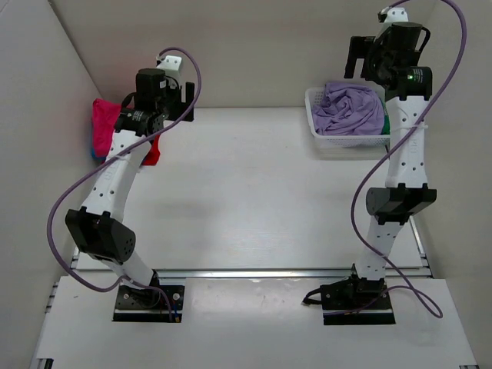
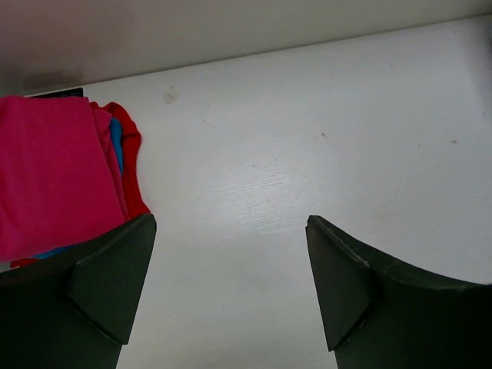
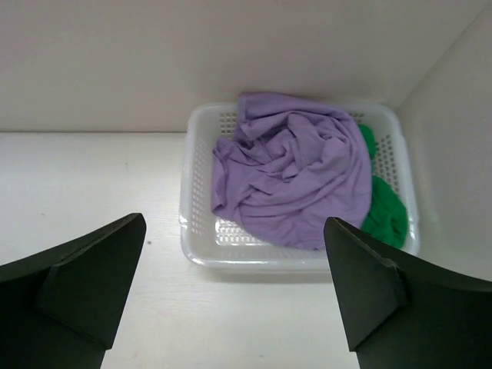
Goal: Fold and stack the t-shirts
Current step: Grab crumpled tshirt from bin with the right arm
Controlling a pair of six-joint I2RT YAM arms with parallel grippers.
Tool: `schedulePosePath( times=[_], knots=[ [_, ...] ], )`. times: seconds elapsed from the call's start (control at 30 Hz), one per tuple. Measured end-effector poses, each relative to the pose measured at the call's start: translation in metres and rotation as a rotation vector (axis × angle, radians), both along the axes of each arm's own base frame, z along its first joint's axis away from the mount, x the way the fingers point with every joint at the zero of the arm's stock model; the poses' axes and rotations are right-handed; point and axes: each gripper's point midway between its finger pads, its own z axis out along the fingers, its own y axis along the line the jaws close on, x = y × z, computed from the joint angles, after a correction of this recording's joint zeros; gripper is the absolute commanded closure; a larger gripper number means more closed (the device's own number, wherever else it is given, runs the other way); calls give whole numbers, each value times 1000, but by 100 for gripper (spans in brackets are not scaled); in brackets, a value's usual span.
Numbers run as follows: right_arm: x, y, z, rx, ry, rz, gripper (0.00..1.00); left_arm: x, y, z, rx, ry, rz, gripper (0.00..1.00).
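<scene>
Now we see the lilac t-shirt (image 3: 296, 173) crumpled in the white basket (image 3: 201, 146) at one o'clock on the worktop (image 1: 246, 200), with a green t-shirt (image 3: 384, 211) showing at its four o'clock. Over at ten o'clock we've got the stack: the magenta t-shirt (image 2: 46, 177) on top, with the blue t-shirt (image 2: 116, 146) and red t-shirt (image 2: 132, 154) edging out beneath. The left fingers (image 2: 108, 284) are spread wide near that stack, holding nothing. The right fingers (image 3: 84, 284) hang wide before the basket, empty too.

FAR CORNERS: A stack of folded t-shirts (image 1: 104, 123) lies at the far left of the table (image 1: 246, 192), close against the side wall. Well apart from it, at the far right, a basket (image 1: 346, 142) holds a crumpled t-shirt (image 1: 350, 108) heaped over a second t-shirt (image 3: 384, 211) along the basket's right side.
</scene>
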Motion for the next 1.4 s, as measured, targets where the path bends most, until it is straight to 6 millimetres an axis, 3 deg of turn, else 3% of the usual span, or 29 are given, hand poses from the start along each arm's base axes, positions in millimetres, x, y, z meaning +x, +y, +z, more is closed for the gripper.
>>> schedulePosePath(
  times=[0.1, 0.2, 0.27, 0.33, 0.43, 0.53, 0.63, 0.73, 0.8, 0.87, 0.97, 1.2, 1.3, 1.37, 1.4],
  knots=[
    [-16, -1, 5, -49, 7, -23, 1, -1, 2, -25, 29, 54, -1, 9],
    [-24, -2, -6, -93, 44, 13, 1, -4, 5, -54, 55, 133, 1, 9],
    [-30, -24, -28, -84, 99, 8, 1, -5, 12, -66, 65, 169, 10, 9],
    [-26, -44, -44, -38, 48, 11, 1, -5, 16, -66, 68, 154, 13, 9],
    [-39, -81, -99, 10, 104, -59, 8, -7, 20, -71, 69, 157, 19, 9],
    [-3, -98, -127, 2, 130, -103, 9, -8, 19, -79, 74, 167, 17, 8],
    [51, -83, -151, -33, 128, -85, 14, -8, 16, -87, 78, 181, 10, 8],
    [89, -65, -181, -69, 149, -72, 14, -6, 12, -90, 77, 182, 2, 9],
    [116, -52, -197, -79, 147, -50, 19, -6, 10, -94, 76, 188, 1, 8],
    [138, -49, -210, -73, 123, -49, 20, -8, 9, -99, 78, 197, -4, 9],
    [142, -63, -246, -56, 172, -78, 15, -9, 9, -103, 80, 204, -4, 9],
    [145, -121, -300, -49, 234, -204, 8, -6, 8, -113, 81, 221, 0, 9],
    [145, -132, -322, -54, 259, -227, 5, -5, 7, -116, 82, 228, 0, 9],
    [147, -132, -329, -59, 258, -228, 23, -5, 7, -117, 84, 229, 1, 9],
    [149, -132, -330, -62, 253, -228, 44, -5, 6, -118, 86, 230, 2, 9]
  ],
)
